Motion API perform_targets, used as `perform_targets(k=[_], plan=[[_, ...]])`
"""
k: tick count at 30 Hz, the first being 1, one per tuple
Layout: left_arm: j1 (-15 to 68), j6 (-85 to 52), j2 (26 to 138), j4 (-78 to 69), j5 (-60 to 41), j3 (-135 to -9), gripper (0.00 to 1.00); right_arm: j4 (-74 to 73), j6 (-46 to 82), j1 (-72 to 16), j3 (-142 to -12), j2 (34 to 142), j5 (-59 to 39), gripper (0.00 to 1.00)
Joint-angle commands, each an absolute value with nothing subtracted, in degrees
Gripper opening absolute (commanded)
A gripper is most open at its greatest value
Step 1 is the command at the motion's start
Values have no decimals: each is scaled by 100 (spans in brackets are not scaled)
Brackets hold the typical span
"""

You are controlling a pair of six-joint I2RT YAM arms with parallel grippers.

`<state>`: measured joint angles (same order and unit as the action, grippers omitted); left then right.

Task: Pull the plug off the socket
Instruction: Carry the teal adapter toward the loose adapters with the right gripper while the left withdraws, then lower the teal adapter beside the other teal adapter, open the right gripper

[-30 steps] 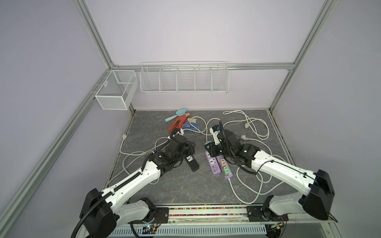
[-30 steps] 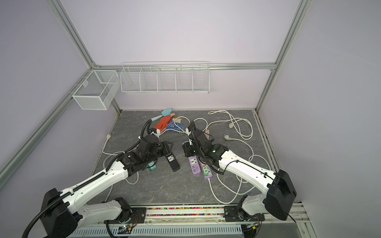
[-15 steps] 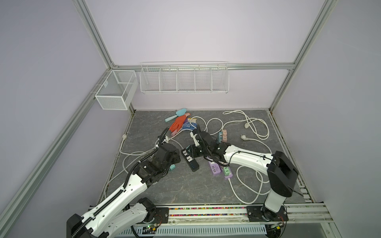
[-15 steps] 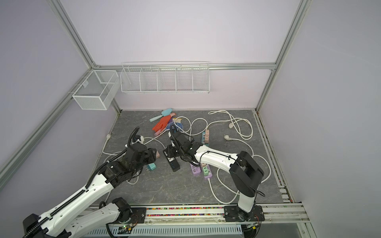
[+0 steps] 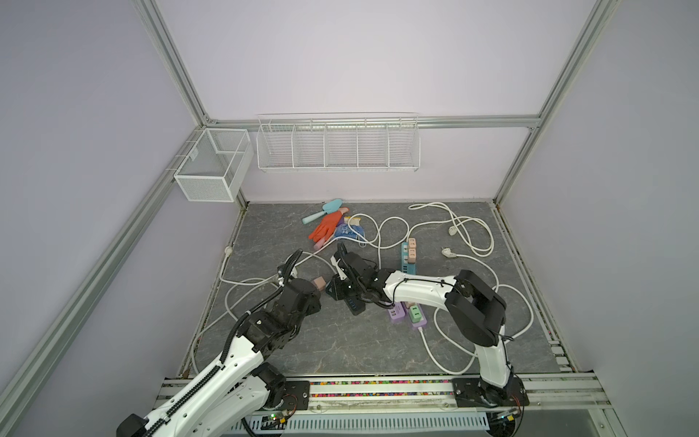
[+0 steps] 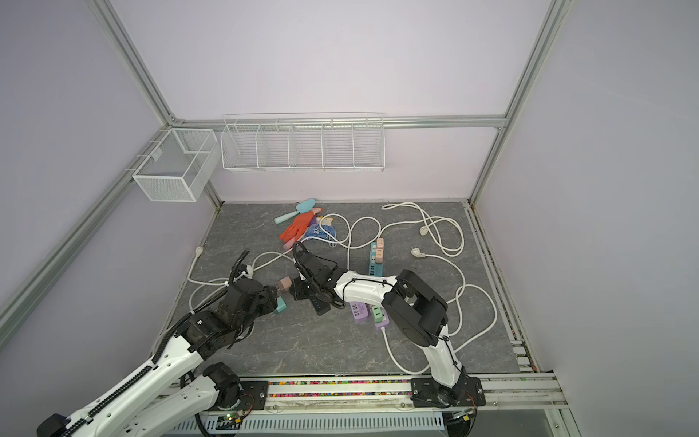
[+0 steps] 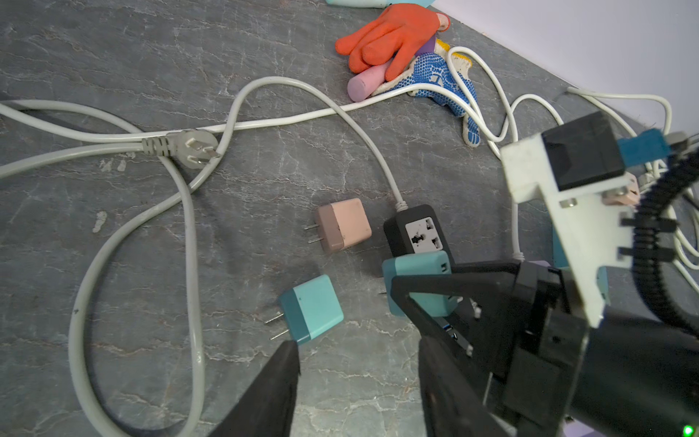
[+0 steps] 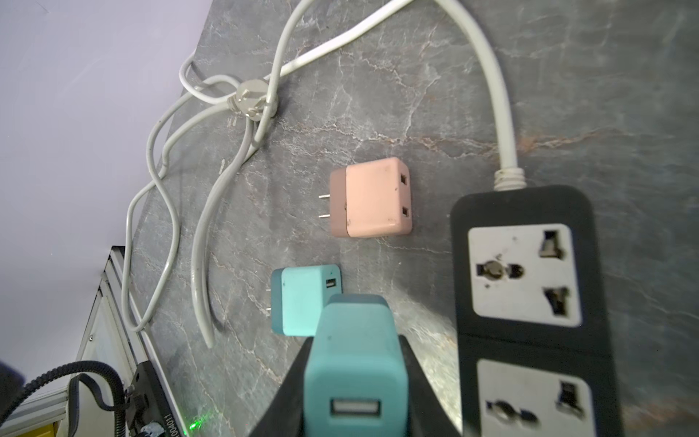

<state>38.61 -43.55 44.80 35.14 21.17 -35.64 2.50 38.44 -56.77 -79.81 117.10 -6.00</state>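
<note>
Top views: since a second ago our right gripper (image 5: 334, 289) has swung across to the black power strip (image 5: 355, 304), and the left gripper (image 6: 272, 297) has backed off. Left wrist view: left jaws stand released and empty, a loose teal plug (image 7: 310, 308) just ahead. Right wrist view: right jaws clench the held teal plug (image 8: 355, 363) beside the strip, whose visible sockets are bare, so we judge it pulled; its long axis follows the jaws, prong end forward.

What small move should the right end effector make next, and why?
Probably lower and release the held teal plug near the pink plug: the right end effector is shut on it, and the visible outlets of the black power strip are empty.
</note>
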Motion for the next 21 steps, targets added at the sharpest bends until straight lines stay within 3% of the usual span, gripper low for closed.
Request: perform_targets(k=[1, 16, 21], plan=[[3832, -4482, 4490, 3391, 2162, -3487, 54, 51, 3973, -5736, -8201, 11915, -755, 13], [3762, -4693, 4494, 3228, 2188, -3258, 57, 180, 4136, -5766, -8518, 12464, -958, 16], [3735, -4726, 4482, 3199, 2180, -3226, 58, 370, 4120, -5769, -8532, 12502, -960, 22]])
